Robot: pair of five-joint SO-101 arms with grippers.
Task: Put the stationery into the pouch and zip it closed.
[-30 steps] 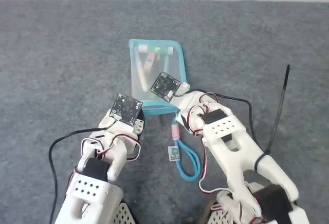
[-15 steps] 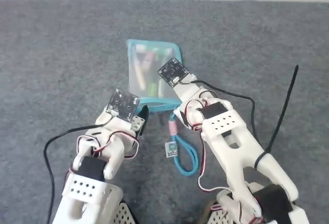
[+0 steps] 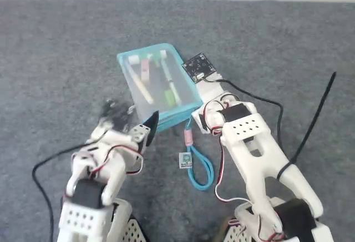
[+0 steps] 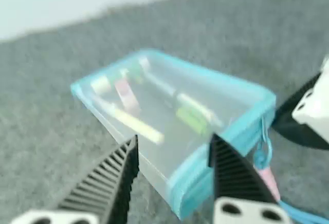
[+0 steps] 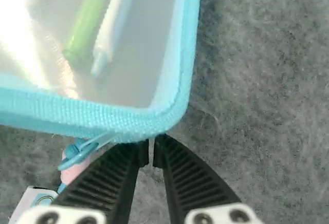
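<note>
Since all the pens and markers (image 3: 143, 89) in sight lie inside it, the pouch (image 3: 158, 86) counts as filled. It has a clear body and teal edging, and it sits askew on the grey worktop (image 3: 277, 48) ahead of both arms.

- Zip: the teal seam facing the right arm looks closed along the stretch that shows. The zip pull (image 5: 82, 147) sits at the corner end, and a pink tag (image 3: 188, 137) and a blue strap (image 3: 199, 170) trail from it onto the worktop.
- Right claw (image 5: 151, 147): at that same corner, fingers pressed together. It appears to be pinching the teal edge just beside the pull.
- Left claw (image 4: 174, 147): partly open, at the pouch's near edge and holding nothing.

Status: filling is done and zipping is likely finished or nearly so. The far end of the seam is not visible, so full closure is unconfirmed. What seems left is to check that end and let go.
</note>
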